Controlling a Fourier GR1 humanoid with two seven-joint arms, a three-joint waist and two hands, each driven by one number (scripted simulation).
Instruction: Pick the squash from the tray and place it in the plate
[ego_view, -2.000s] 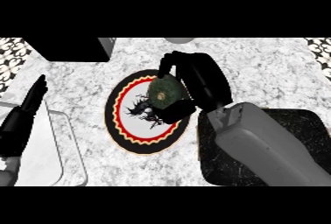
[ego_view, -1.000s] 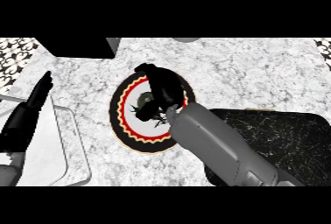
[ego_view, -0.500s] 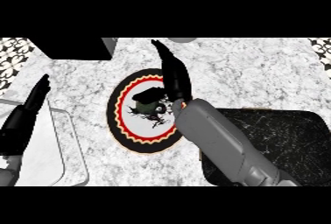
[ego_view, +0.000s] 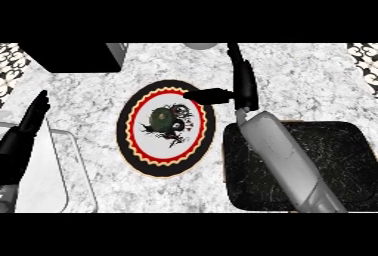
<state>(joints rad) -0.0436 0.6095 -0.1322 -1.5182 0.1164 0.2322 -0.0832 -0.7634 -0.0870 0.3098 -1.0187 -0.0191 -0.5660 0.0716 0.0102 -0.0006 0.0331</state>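
Evidently delivered: the squash (ego_view: 160, 118) lies on the patterned plate (ego_view: 138, 158), off the dark tray (ego_view: 341, 165). Right hand (ego_view: 240, 82) straightened, holding nothing, beside the plate; left hand (ego_view: 28, 129) rests open.

Marble-veined counter (ego_view: 310, 85), speckled black tray (ego_view: 347, 165)

The dark green squash (ego_view: 160, 118) lay on the plate (ego_view: 145, 160), left of its middle, on the white centre inside the red and black rim. The right hand (ego_view: 238, 90) hung above the plate's upper right edge with fingers straight and thumb pointing left, apart from the squash, while its grey forearm crossed the black tray (ego_view: 347, 165). The left hand (ego_view: 26, 127) rested open at the left edge, fingers up.
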